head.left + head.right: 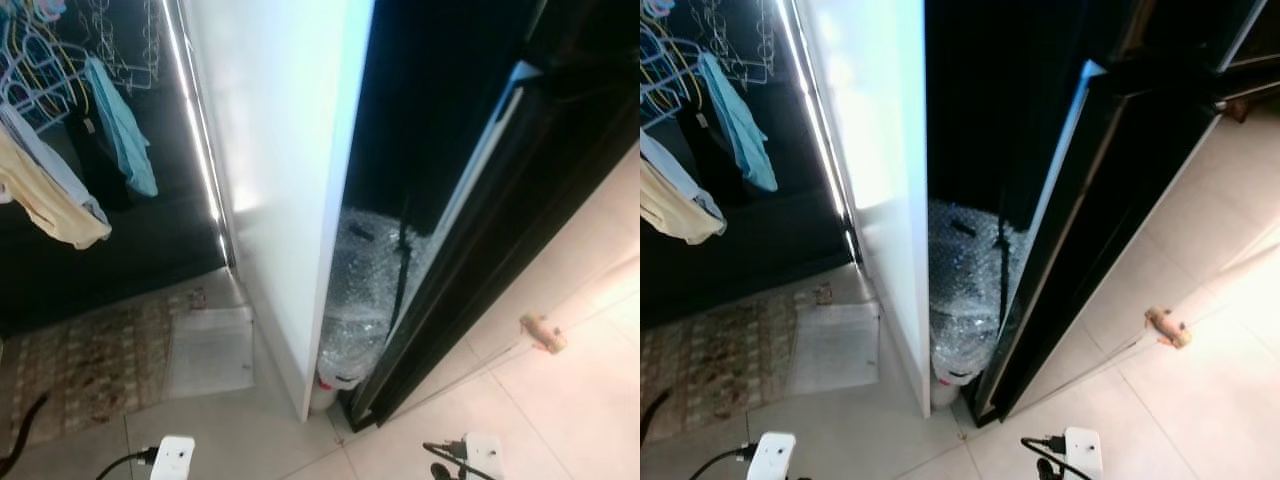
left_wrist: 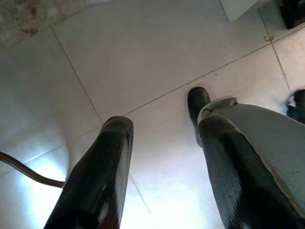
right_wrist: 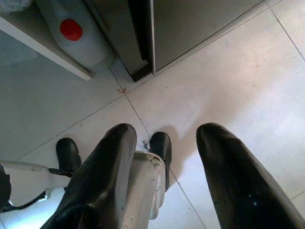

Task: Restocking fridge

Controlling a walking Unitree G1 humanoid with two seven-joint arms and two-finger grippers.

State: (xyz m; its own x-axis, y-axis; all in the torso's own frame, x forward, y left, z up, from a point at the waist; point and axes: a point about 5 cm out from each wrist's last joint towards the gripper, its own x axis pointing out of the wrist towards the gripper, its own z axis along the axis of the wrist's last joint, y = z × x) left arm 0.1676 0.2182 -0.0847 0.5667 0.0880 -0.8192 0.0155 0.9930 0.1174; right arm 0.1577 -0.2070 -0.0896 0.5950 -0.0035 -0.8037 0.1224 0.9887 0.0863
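Head views face a black fridge (image 1: 480, 260) beside a white panel (image 1: 270, 180); bubble wrap (image 1: 365, 290) fills the gap over a white jug (image 3: 76, 36). Left gripper (image 2: 162, 152) and right gripper (image 3: 164, 157) hang wide, empty, probably mid-approach.

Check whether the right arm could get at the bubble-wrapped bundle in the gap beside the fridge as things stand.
Probably not yet. The right gripper hangs low over the floor tiles, fingers apart and holding nothing. The bubble-wrapped bundle is wedged in a narrow gap between the white panel and the black fridge door.
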